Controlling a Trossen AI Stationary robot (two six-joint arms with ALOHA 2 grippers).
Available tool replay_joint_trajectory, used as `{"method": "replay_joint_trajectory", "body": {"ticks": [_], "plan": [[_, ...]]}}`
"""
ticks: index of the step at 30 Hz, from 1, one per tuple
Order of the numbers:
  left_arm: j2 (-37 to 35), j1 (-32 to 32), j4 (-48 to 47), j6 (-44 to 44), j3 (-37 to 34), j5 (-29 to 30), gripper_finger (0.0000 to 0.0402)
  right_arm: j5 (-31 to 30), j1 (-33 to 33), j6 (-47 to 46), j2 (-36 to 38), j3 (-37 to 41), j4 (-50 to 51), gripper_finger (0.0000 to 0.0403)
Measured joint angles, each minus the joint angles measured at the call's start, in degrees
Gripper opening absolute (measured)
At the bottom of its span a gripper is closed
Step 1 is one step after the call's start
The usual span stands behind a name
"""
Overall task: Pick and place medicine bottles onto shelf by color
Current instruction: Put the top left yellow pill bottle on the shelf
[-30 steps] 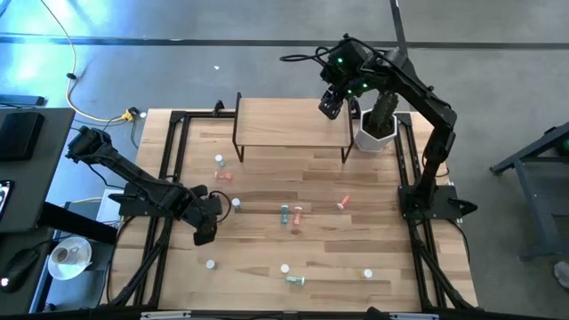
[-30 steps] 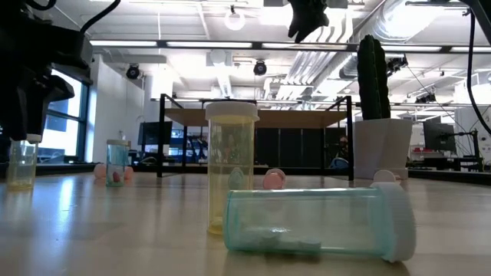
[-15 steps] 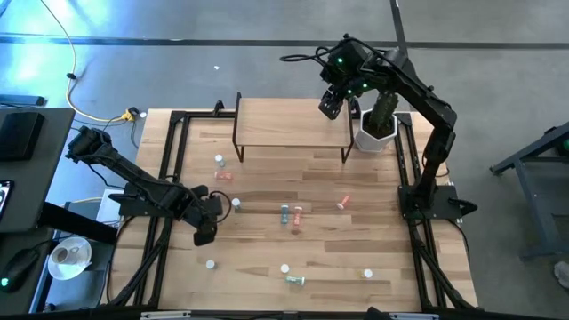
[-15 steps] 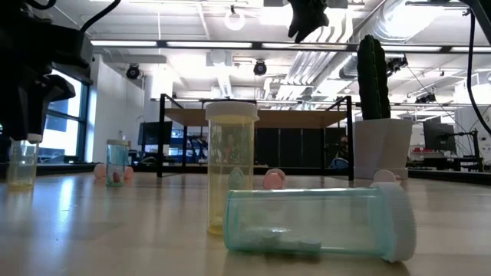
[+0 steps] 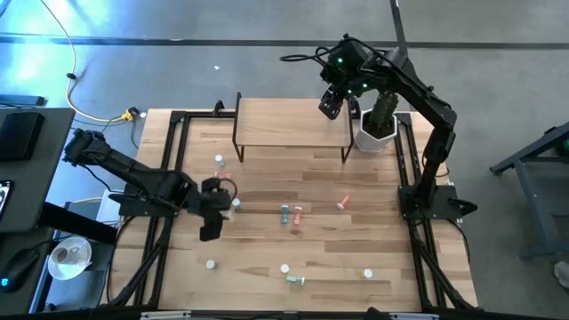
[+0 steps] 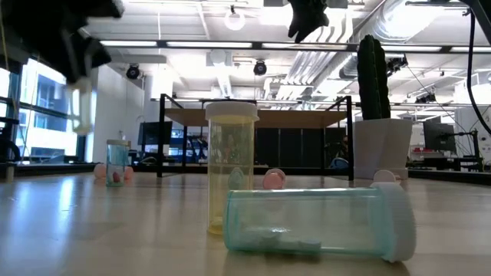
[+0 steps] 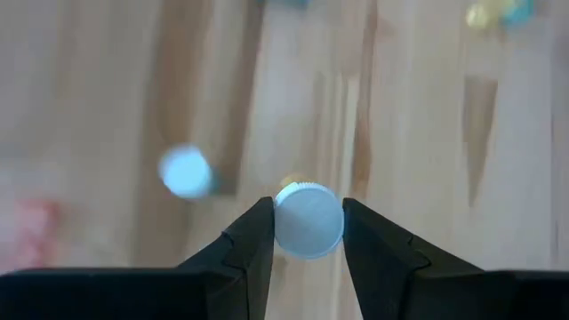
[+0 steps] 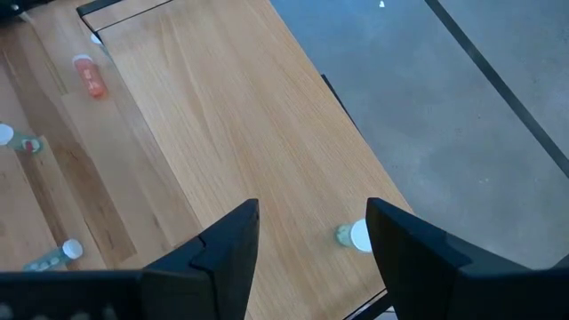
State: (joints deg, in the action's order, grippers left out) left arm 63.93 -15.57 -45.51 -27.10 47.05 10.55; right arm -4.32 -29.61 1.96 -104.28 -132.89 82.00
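The work was only at its beginning. On the shelf (image 5: 292, 123), which stood at the far edge of the table (image 5: 373, 240), I could see just one bottle with a white cap (image 8: 358, 236), close to one corner of the board; its colour I could not tell surely, maybe green. The rest of the board was bare.

The left gripper (image 7: 308, 233) was over the left part of the table, and its fingers (image 7: 252, 242) were closed narrowly on a bottle (image 7: 308, 220), seen from above by its white cap. In the low view this bottle (image 6: 81, 107) hung in the air, lifted off the table, so I judged it was on its way to the shelf.

The right gripper (image 5: 330, 106) hovered above the right end of the shelf with its fingers (image 8: 233, 240) spread wide and nothing between them.

Many bottles waited on the table: a pink one (image 5: 342, 204) lying toward the right side, a green one (image 5: 295, 281) lying near the front edge, a yellow one (image 6: 230, 167) standing upright, and several more. Most of the sorting was left to do.
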Motion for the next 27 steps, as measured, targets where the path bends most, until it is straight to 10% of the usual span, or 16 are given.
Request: {"method": "replay_joint_trajectory", "body": {"ticks": [14, 27], "plan": [[-0.2, 29.7, -0.8, 34.1, 15.1, 3.2, 0.0112, 0.0, 0.0, 0.0, 0.0, 0.0, 0.0, 0.0199], [2.8, 55.7, 5.9, 43.9, 25.9, -1.1, 0.0112, 0.0, 0.0, 0.0, 0.0, 0.0, 0.0, 0.0199]]}}
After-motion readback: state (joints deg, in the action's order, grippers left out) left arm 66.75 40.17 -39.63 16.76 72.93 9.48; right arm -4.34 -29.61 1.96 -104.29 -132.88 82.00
